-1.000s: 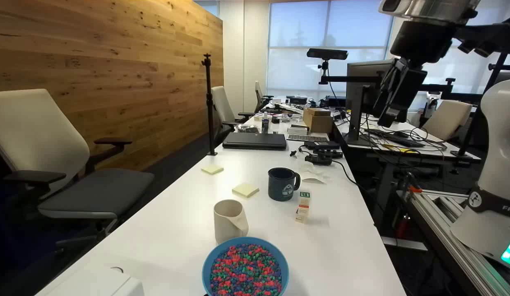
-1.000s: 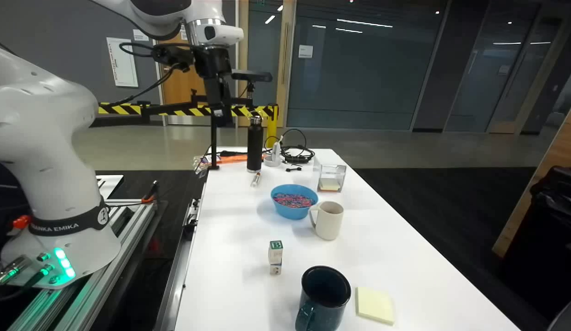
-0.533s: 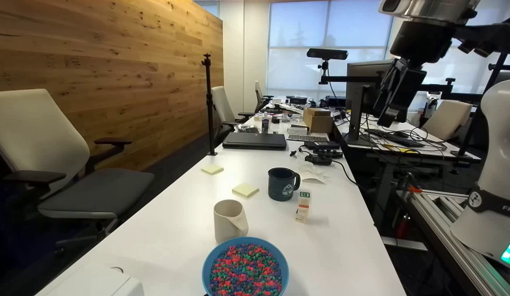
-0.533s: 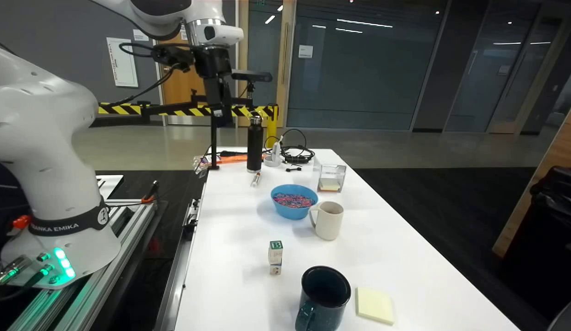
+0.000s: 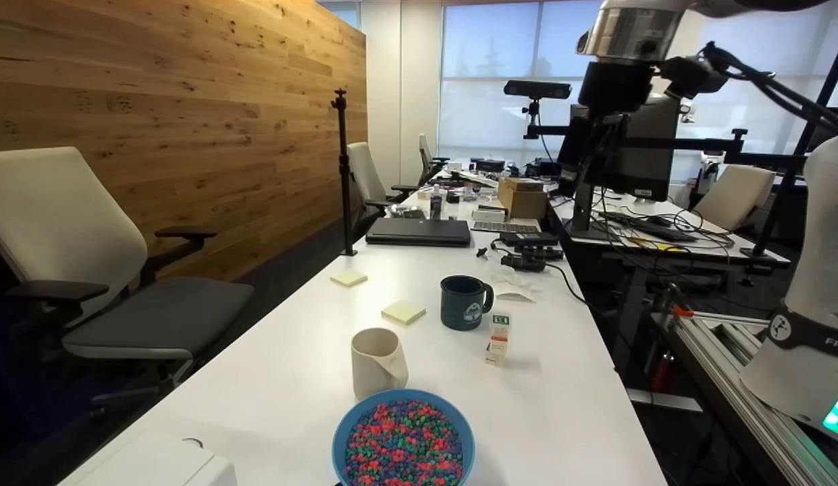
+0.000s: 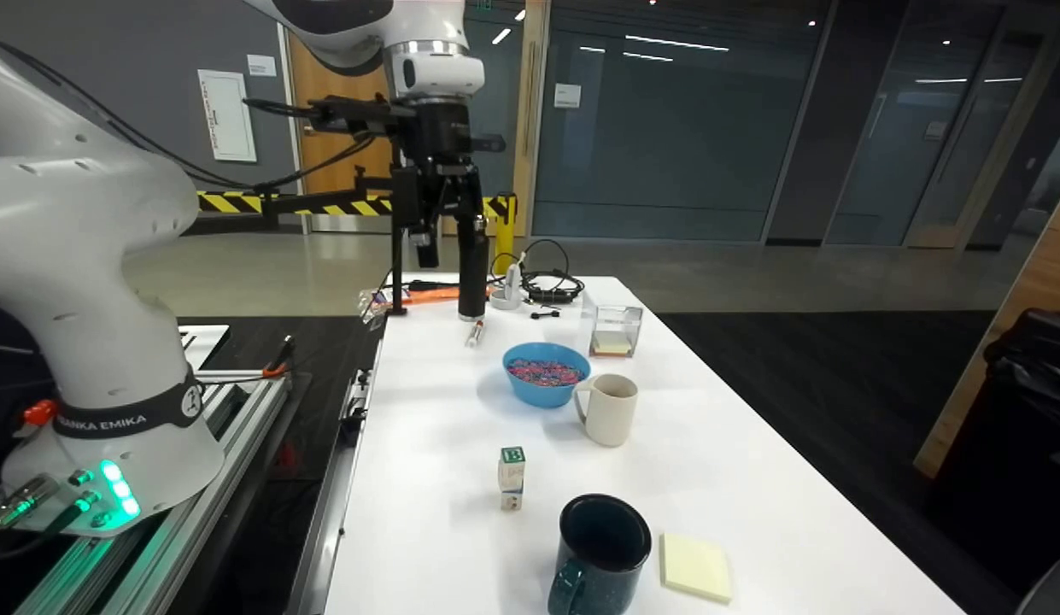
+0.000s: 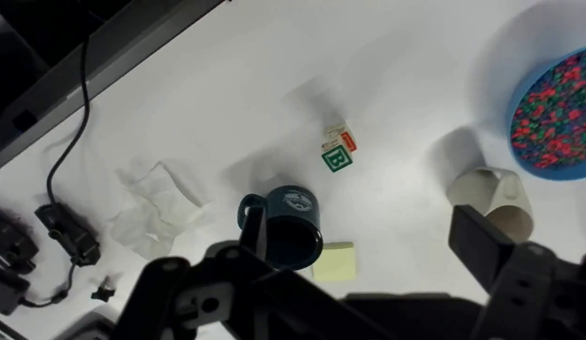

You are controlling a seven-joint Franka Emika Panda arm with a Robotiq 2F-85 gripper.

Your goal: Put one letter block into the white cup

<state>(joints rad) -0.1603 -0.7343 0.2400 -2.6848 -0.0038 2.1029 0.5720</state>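
Note:
A small upright stack of letter blocks (image 5: 498, 344) stands on the white table, with a green B on top and a red-marked face below. It also shows in an exterior view (image 6: 512, 478) and in the wrist view (image 7: 338, 150). The off-white white cup (image 5: 375, 371) stands upright beside the blue bowl; its handle shows in an exterior view (image 6: 609, 417). In the wrist view the cup (image 7: 505, 198) is partly behind a finger. My gripper (image 7: 363, 236) is open and empty, high above the table; its two fingers show apart in an exterior view (image 6: 450, 243).
A dark blue handled mug (image 5: 462, 305) stands close to the blocks. The blue bowl (image 6: 538, 395) holds colourful bits. A yellow note pad (image 5: 403, 312), a clear box (image 6: 617, 331), a tall black bottle (image 6: 472, 295) and a crumpled tissue (image 7: 156, 208) are on the table.
My gripper has swung in over the table and turned to hang more upright. Its fingers now show apart, where they showed as one shape. The blocks, cup, mug and bowl have not moved.

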